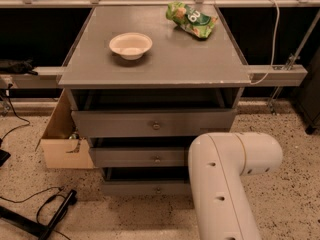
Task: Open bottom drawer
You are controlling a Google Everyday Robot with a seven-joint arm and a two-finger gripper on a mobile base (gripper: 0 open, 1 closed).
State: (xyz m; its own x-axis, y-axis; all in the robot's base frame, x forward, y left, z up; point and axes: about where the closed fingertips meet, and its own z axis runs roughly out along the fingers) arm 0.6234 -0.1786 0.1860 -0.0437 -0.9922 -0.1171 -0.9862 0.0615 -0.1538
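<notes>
The grey cabinet (155,64) has three flat-fronted drawers stacked under its top. The bottom drawer (145,188) is the lowest and slimmest front, with a small round knob (158,189), just above the floor. It stands out a little further than the middle drawer. My white arm (227,184) bends in front of the cabinet's lower right and hides the right ends of the two lower drawers. My gripper is out of view, somewhere beyond the arm's visible part.
A white bowl (130,45) and a green snack bag (191,18) lie on the cabinet top. An open cardboard box (62,140) stands against the cabinet's left side. Black cables and a stand (47,216) lie on the floor at left. A white cable (273,34) hangs at right.
</notes>
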